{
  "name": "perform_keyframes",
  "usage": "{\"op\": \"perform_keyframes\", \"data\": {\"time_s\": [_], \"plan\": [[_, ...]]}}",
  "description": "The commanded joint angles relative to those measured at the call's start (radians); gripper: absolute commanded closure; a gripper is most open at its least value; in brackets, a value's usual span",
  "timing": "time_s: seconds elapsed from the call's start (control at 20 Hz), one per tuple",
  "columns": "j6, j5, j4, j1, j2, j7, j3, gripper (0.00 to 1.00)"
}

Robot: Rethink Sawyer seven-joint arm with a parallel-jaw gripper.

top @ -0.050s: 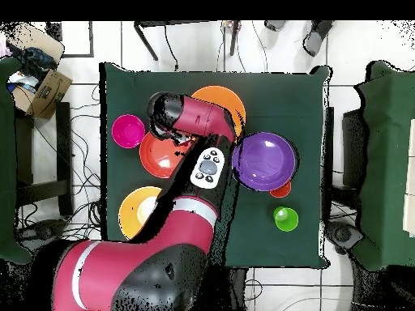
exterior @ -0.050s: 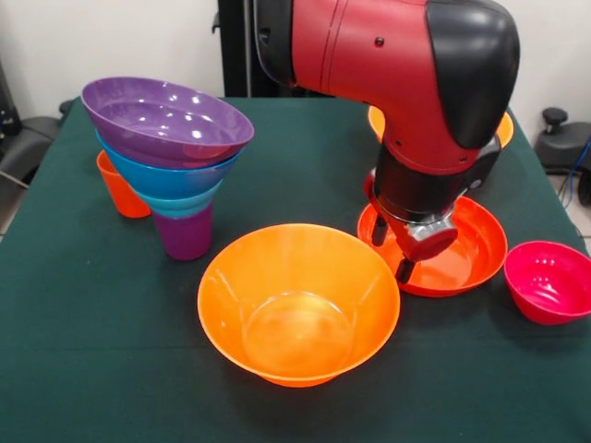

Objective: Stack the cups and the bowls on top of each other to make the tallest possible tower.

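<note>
Nearest: large orange bowl (exterior @ -0.050s: 298,305), upright and empty on the green table (exterior @ -0.050s: 111,332), just in front of the gripper and near the tower.
Tower: purple cup (exterior @ -0.050s: 185,233) at the base, then a teal bowl (exterior @ -0.050s: 181,204), blue bowl (exterior @ -0.050s: 169,172) and purple bowl (exterior @ -0.050s: 166,118), each wider than the one below; the top bowl tilts a little.
Loose pieces: red dish (exterior @ -0.050s: 466,254) under the gripper, magenta bowl (exterior @ -0.050s: 550,281) just beside it, second orange bowl (top @ -0.050s: 142,212) behind the arm, orange cup (exterior @ -0.050s: 120,187) standing apart behind the tower, green cup (top @ -0.050s: 284,218) seen only from overhead.
Gripper (exterior @ -0.050s: 392,251): two dark fingers (exterior @ -0.050s: 404,269) hang apart over the dish's near edge, spread, with nothing between them.
Arm: comes down from above, wrist bent so the fingers point at the table.
Likely step: taking the red dish as the next layer.
Doing it well: pinch the rim on the gripper's side, lift clear above the purple bowl, centre it, lower gently; the tower rests on one narrow cup, so a sideways nudge could topple it.
</note>
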Motion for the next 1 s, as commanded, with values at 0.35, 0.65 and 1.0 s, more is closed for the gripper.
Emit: {"op": "perform_keyframes", "data": {"time_s": [0.35, 0.65, 1.0], "plan": [[0.002, -0.037, 0.067, -0.042, -0.035, -0.055, 0.141, 0.00], [0.052, -0.056, 0.054, -0.064, -0.071, -0.123, 0.160, 0.00], [0.130, -0.102, 0.063, -0.088, -0.140, -0.224, 0.183, 0.00]]}}
